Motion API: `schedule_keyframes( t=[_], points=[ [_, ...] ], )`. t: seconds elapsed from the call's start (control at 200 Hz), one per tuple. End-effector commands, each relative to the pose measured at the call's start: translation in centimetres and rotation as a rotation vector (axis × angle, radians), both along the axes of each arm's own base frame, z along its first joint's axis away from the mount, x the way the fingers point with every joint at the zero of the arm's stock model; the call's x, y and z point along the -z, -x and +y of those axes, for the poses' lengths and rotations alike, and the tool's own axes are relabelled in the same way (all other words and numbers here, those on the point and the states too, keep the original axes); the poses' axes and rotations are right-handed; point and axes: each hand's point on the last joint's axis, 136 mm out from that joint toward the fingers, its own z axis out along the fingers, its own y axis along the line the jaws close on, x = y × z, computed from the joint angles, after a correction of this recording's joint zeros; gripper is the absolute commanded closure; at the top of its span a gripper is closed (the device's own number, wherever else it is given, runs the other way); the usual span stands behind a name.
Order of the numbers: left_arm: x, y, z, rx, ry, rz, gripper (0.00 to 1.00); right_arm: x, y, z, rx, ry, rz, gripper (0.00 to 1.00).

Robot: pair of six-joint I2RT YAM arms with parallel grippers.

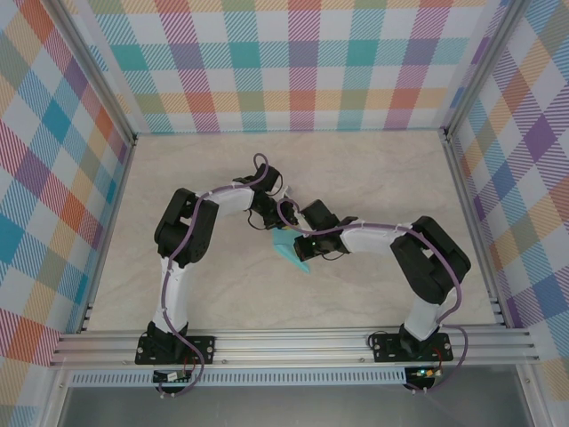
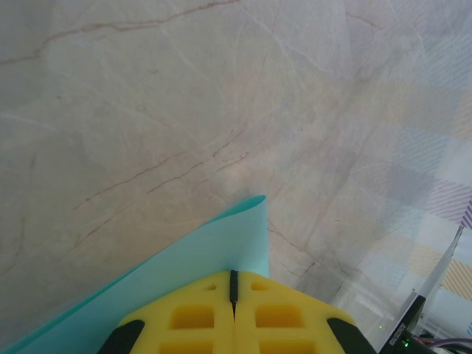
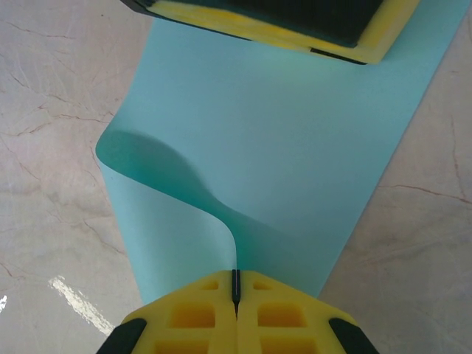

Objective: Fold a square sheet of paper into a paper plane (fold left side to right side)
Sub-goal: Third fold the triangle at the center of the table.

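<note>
The square sheet of paper (image 1: 292, 254) is plain turquoise and sits at the middle of the table, mostly covered by both wrists. My left gripper (image 1: 269, 218) is shut on one edge of it; in the left wrist view the sheet (image 2: 184, 265) runs into the slit between the yellow fingers (image 2: 234, 274). My right gripper (image 1: 299, 238) is shut on the opposite side. There the sheet (image 3: 295, 147) curls up from the table into the closed fingers (image 3: 236, 276), forming a raised loop on the left. The left gripper's yellow fingers (image 3: 295, 26) show at the sheet's far end.
The marble-patterned table (image 1: 373, 178) is ringed by checked walls (image 1: 302, 62) at the back and both sides. Aluminium rails (image 1: 293, 342) run along the near edge by the arm bases. The two forearms arch towards each other over the table's centre.
</note>
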Motion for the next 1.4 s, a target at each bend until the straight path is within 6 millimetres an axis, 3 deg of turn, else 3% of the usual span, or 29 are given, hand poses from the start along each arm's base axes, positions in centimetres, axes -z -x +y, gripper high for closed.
schedule_keyframes(
  t=[0.0,0.63,0.805,0.89,1.035,1.255,1.4],
  points=[
    [4.1,2.0,0.9,0.017,-0.114,0.073,1.00,0.1,-0.3,0.1,0.005,0.000,0.018,1.00],
    [3.4,1.9,0.8,0.020,-0.106,0.061,0.98,2.5,1.4,-1.4,0.023,0.056,0.090,1.00],
    [1.7,1.4,0.8,0.030,-0.103,0.029,0.96,3.2,1.8,-1.8,0.025,0.085,0.110,1.00],
    [0.6,0.9,0.8,0.024,-0.085,0.014,0.88,3.4,1.9,-2.0,0.025,0.094,0.119,1.00],
    [-2.5,-0.6,1.0,0.009,-0.008,-0.011,0.87,3.6,2.3,-2.2,0.014,0.104,0.136,1.00],
    [-5.8,-3.3,3.6,-0.050,0.031,-0.042,0.81,3.7,2.7,-2.0,-0.003,0.095,0.154,1.00],
    [-7.1,-2.7,6.0,-0.083,0.036,-0.063,0.86,3.7,2.7,-1.9,-0.007,0.093,0.156,1.00]
  ],
)
